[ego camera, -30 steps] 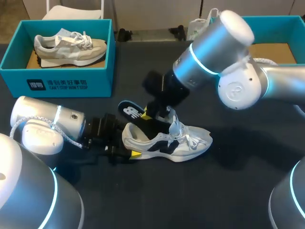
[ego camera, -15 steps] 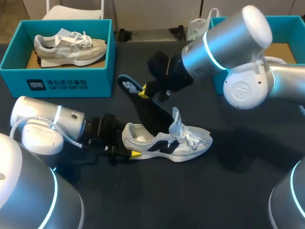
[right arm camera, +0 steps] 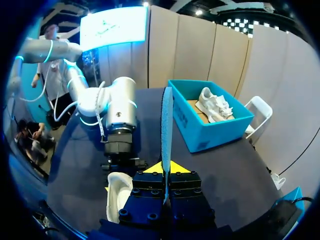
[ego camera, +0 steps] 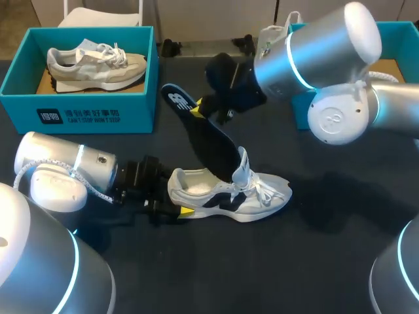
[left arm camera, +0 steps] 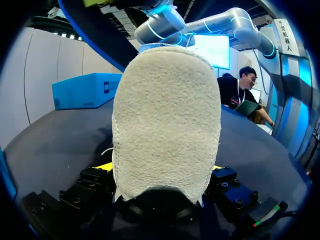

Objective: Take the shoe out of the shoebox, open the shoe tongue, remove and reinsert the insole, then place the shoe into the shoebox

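A white and black shoe (ego camera: pixel 255 193) lies on its sole on the dark table, toe to the right. My left gripper (ego camera: pixel 173 198) stands wide at its heel, one finger on each side, holding the shoe. In the left wrist view the pale heel (left arm camera: pixel 165 120) fills the space between the fingers. My right gripper (ego camera: pixel 198 110) is shut on the heel end of a black, blue-edged insole (ego camera: pixel 208 140), lifted above the shoe. The insole slants down, and its front end is still inside the shoe. The right wrist view shows the insole (right arm camera: pixel 166 115) edge-on between my right gripper's (right arm camera: pixel 165 169) yellow tips, with the shoe (right arm camera: pixel 117 192) below.
A teal shoebox (ego camera: pixel 78 108) stands at the back left with a grey shoe (ego camera: pixel 97 62) inside. A second teal box (ego camera: pixel 393 29) sits at the back right, partly hidden by my right arm. A white bag (ego camera: pixel 272 36) lies near the far edge.
My right gripper has risen and moved back and to the right, drawing the insole further out of the shoe. The left arm and the shoe have stayed still.
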### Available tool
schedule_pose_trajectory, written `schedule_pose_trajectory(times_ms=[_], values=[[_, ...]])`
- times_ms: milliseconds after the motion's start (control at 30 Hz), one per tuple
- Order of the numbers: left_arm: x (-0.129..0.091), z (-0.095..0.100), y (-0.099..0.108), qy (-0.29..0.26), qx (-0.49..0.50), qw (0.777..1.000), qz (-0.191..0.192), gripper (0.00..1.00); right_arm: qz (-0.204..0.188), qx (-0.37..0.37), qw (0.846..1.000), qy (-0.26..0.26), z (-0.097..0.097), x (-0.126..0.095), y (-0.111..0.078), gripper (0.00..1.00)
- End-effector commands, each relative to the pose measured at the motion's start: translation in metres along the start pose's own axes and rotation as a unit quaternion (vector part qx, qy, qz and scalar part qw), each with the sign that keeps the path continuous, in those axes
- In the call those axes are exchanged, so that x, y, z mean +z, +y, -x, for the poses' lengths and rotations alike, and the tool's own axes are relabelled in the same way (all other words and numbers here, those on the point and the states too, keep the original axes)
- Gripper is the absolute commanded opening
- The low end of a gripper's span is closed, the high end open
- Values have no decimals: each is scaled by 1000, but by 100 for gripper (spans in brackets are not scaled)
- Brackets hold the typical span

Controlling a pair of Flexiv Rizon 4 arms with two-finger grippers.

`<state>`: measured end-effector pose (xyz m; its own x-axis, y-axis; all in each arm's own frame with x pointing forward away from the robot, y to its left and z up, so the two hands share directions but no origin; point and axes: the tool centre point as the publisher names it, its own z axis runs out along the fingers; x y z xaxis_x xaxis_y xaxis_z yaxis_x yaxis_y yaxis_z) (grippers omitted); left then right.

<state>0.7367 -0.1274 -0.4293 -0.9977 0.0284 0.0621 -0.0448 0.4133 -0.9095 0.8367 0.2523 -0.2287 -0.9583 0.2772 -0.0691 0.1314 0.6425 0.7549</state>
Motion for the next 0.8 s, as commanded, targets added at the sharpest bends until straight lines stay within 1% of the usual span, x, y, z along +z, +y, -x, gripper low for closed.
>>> schedule_pose_trajectory(times_ms=[33,233,267,300,333,367,400,433,467,500,533,567,600,633,667,700,733,767,800], values=[[2,3,4,0,0,1000,1,0,-1,1,1000,-2,-2,1,1,0],[2,3,4,0,0,1000,1,0,-1,1,1000,-2,-2,1,1,0],[2,3,4,0,0,1000,1,0,-2,20,1000,-2,0,1,3,0],[2,3,4,0,0,1000,1,0,12,32,999,-8,1,1,5,0],[2,3,4,0,0,1000,1,0,11,43,999,-11,2,0,6,0],[2,3,4,0,0,1000,1,0,27,38,999,-19,4,-2,9,0],[2,3,4,0,0,1000,1,0,30,53,998,-19,4,-3,12,0],[2,3,4,0,0,1000,1,0,50,75,995,-40,6,-6,12,0],[2,3,4,0,0,1000,1,0,56,78,995,-41,7,-10,15,0],[2,3,4,0,0,1000,1,0,53,88,994,-38,8,-11,16,0],[2,3,4,0,0,1000,1,0,65,89,993,-47,10,-14,19,0],[2,3,4,0,0,1000,1,0,79,103,991,-39,12,-17,22,0],[2,3,4,0,0,1000,1,0,76,106,991,-36,13,-18,24,0],[2,3,4,0,0,1000,1,0,86,102,990,-42,15,-21,26,0],[2,3,4,0,0,1000,1,0,94,123,988,-28,16,-23,29,0],[2,3,4,0,0,1000,1,0,89,122,988,-30,18,-24,30,0],[2,3,4,0,0,1000,1,0,100,120,987,-26,19,-27,33,0],[2,3,4,0,0,1000,1,0,109,135,985,-18,20,-29,35,0],[2,3,4,0,0,1000,1,0,117,132,984,-23,22,-32,37,0]])
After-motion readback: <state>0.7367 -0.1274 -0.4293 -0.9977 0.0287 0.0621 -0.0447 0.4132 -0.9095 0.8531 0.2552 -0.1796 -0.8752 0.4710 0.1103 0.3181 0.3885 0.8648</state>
